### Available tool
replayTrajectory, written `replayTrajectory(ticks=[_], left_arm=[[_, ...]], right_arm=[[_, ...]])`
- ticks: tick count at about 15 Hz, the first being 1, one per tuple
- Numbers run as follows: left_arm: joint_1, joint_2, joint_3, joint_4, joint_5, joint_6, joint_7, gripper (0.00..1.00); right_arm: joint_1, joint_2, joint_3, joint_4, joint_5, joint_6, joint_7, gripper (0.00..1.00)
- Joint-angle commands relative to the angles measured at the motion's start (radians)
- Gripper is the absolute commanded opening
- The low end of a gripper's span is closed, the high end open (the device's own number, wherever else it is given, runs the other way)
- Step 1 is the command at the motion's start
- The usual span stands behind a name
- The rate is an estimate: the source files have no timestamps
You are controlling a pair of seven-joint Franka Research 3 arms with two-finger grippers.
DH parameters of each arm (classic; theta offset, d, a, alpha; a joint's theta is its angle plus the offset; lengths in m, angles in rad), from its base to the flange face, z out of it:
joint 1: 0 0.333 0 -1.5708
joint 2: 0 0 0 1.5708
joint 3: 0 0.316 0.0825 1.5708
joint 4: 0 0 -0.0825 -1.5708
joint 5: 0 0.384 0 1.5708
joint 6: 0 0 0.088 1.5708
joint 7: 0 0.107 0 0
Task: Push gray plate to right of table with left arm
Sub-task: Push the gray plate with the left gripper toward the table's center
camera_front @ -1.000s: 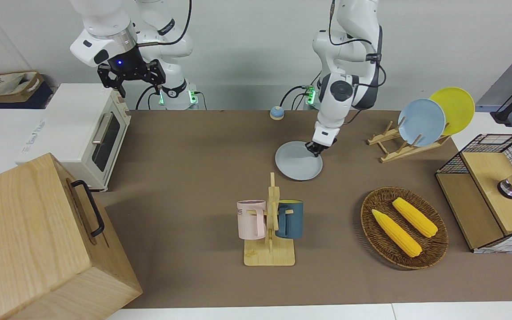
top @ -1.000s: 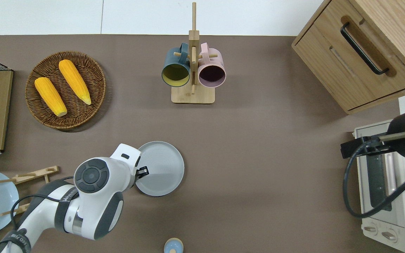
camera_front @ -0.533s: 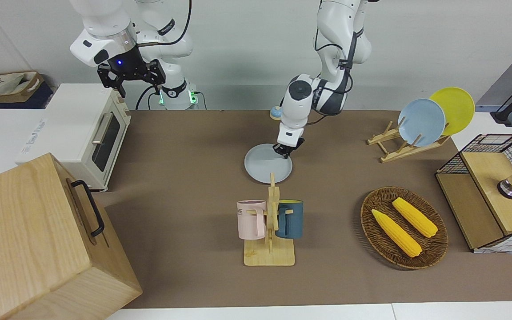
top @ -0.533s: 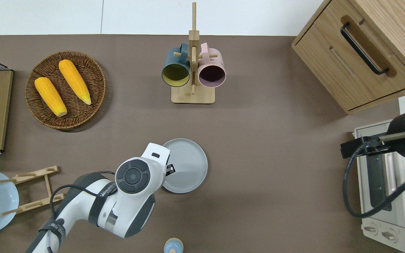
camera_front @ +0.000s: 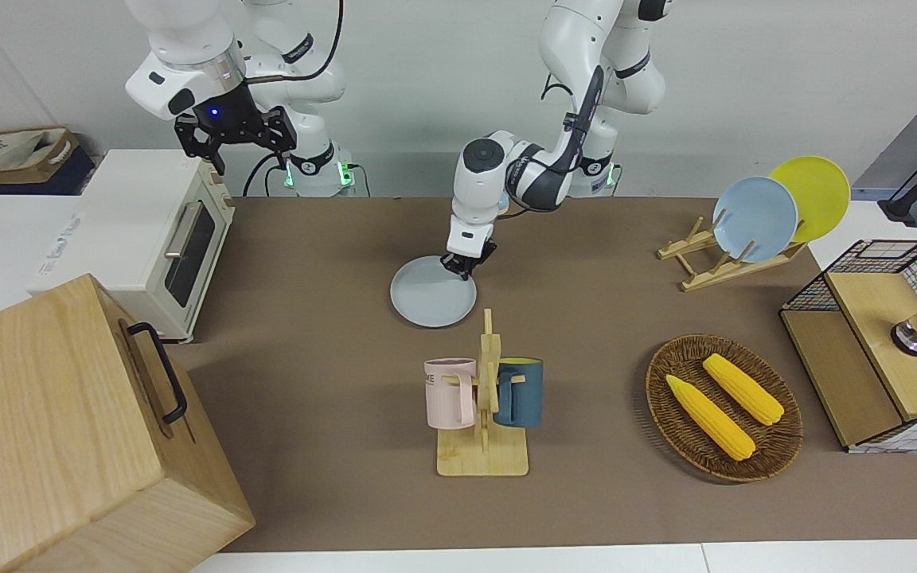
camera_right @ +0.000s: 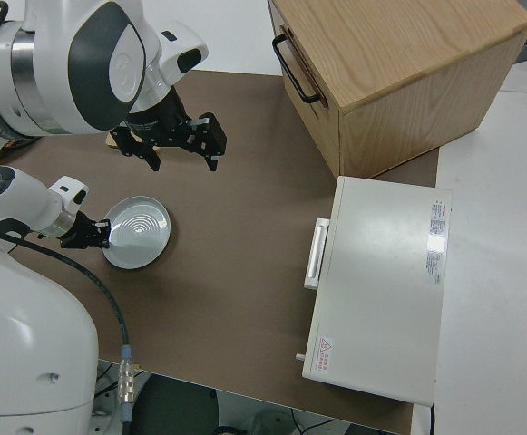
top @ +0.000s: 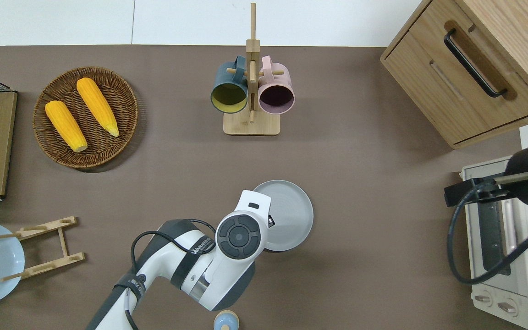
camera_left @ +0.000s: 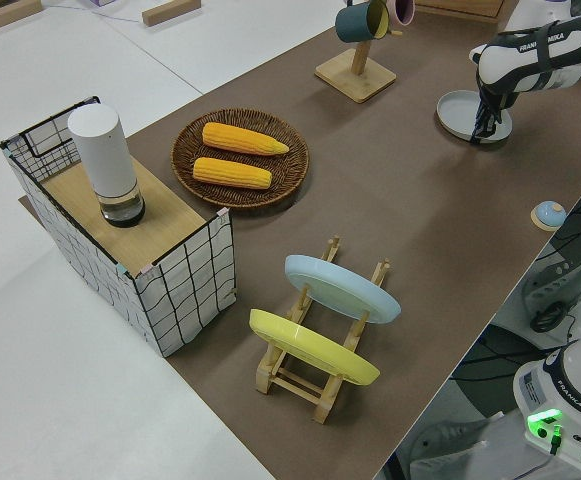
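Observation:
The gray plate (camera_front: 433,302) lies flat on the brown table (camera_front: 323,263) near its middle, nearer to the robots than the mug rack; it also shows in the overhead view (top: 289,215). My left gripper (camera_front: 463,268) is low, its tip at the plate's rim on the side toward the left arm's end of the table. It shows in the overhead view (top: 271,221), partly hidden under the wrist, and in the right side view (camera_right: 95,234) against the plate (camera_right: 141,231). My right gripper (camera_front: 251,151) is parked and open, with its blue light on.
A mug rack (camera_front: 482,398) with a pink and a dark blue mug stands beside the plate, farther from the robots. A toaster oven (camera_front: 148,231) and a wooden cabinet (camera_front: 68,430) stand at the right arm's end. A corn basket (camera_front: 723,407) and a plate rack (camera_front: 745,231) stand at the left arm's end.
My left gripper has swept toward the right arm's end of the table, and the gray plate has slid along with it. The right arm has not moved.

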Motion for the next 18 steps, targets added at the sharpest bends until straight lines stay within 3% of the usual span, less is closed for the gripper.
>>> replayTrajectory(ticks=[1, 2, 3, 4, 5, 6, 10, 13, 15, 18], left_arm=[[-0.053, 0.059, -0.008, 0.034, 0.029, 0.007, -0.08, 0.0], [-0.054, 0.061, -0.008, 0.037, 0.032, 0.007, -0.084, 0.0], [-0.055, 0.059, -0.008, 0.04, 0.032, 0.007, -0.083, 0.1], [-0.054, 0.059, -0.008, 0.045, 0.034, 0.006, -0.075, 0.42], [-0.046, 0.052, -0.007, 0.049, 0.055, -0.003, -0.069, 0.92], [-0.043, 0.047, -0.002, 0.066, 0.061, -0.042, -0.069, 1.0], [-0.005, 0.019, 0.006, 0.147, 0.055, -0.241, -0.001, 1.0], [0.125, -0.109, 0.009, 0.154, 0.031, -0.414, 0.287, 1.0], [0.268, -0.171, 0.01, 0.174, 0.023, -0.525, 0.526, 1.0], [0.414, -0.185, 0.01, 0.252, 0.009, -0.647, 0.73, 1.0]], right_arm=[[-0.019, -0.002, 0.016, 0.009, 0.004, -0.016, 0.012, 0.983], [-0.019, -0.002, 0.016, 0.009, 0.004, -0.016, 0.013, 0.983], [-0.019, -0.002, 0.016, 0.009, 0.004, -0.016, 0.012, 0.983], [-0.019, -0.002, 0.016, 0.009, 0.004, -0.016, 0.012, 0.983], [-0.019, -0.002, 0.016, 0.009, 0.004, -0.016, 0.012, 0.983], [-0.019, -0.002, 0.016, 0.009, 0.004, -0.016, 0.012, 0.983], [-0.02, -0.002, 0.016, 0.009, 0.004, -0.016, 0.012, 0.983], [-0.019, -0.002, 0.016, 0.009, 0.004, -0.016, 0.012, 0.983], [-0.019, -0.002, 0.016, 0.009, 0.004, -0.016, 0.012, 0.983], [-0.019, -0.002, 0.016, 0.009, 0.004, -0.016, 0.012, 0.983]])
